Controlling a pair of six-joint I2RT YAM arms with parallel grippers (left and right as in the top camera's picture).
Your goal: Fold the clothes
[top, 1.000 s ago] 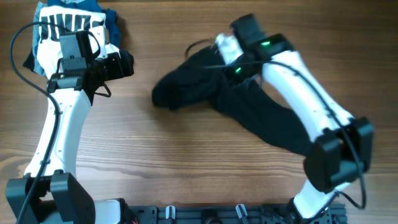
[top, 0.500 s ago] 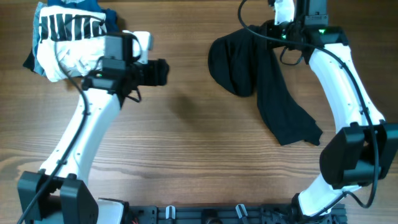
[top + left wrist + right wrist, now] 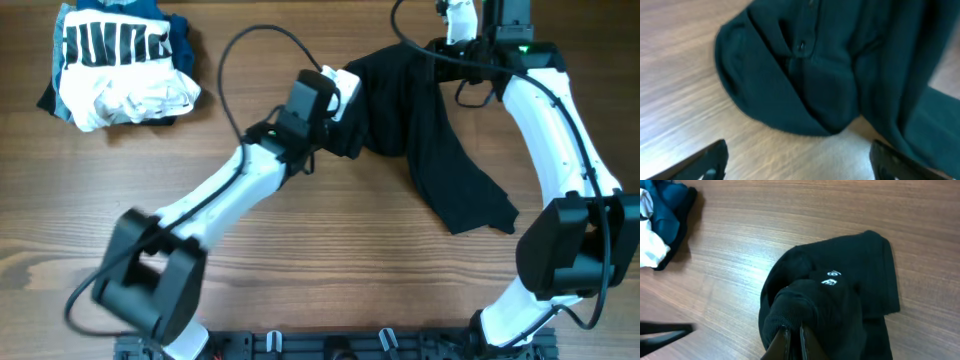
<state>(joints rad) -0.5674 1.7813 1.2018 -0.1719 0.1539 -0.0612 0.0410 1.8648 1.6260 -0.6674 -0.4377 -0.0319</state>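
The right end effector (image 3: 792, 334) has its two fingers pressed together on a bunched fold of the black shirt (image 3: 840, 305), pinching the cloth so that it bulges around the tips. Just past the pinch, toward 12 o'clock in the wrist view, a small white logo (image 3: 829, 278) shows on the fabric. Seen from overhead, this end effector (image 3: 452, 45) sits at about 1 o'clock on the bench (image 3: 300, 260), at the far end of the shirt (image 3: 435, 140).

The left end effector (image 3: 799, 152) is spread wide. Its fingers appear only at the lower corners of its wrist view, well apart, with bare wood between them and nothing gripped. At 12 o'clock ahead of it lies a rounded lobe of the shirt (image 3: 805, 85), crossed by a placket seam with a small dark button (image 3: 801, 46). From overhead the left end effector (image 3: 345, 100) is at the shirt's 9 o'clock edge; whether it touches the cloth I cannot tell.

From the pinched point the shirt spreads two ways. One mass reaches toward 9 o'clock, up to the left end effector. A longer strip runs toward 5 o'clock and ends flat on the wood.

A bundle (image 3: 120, 60) of white and blue garments with a black-and-white striped print lies at the 10 o'clock corner of the bench, well apart from the shirt. Part of it (image 3: 660, 220) shows at the 10 o'clock corner of the right wrist view. A black cable (image 3: 232, 60) loops above the left arm.
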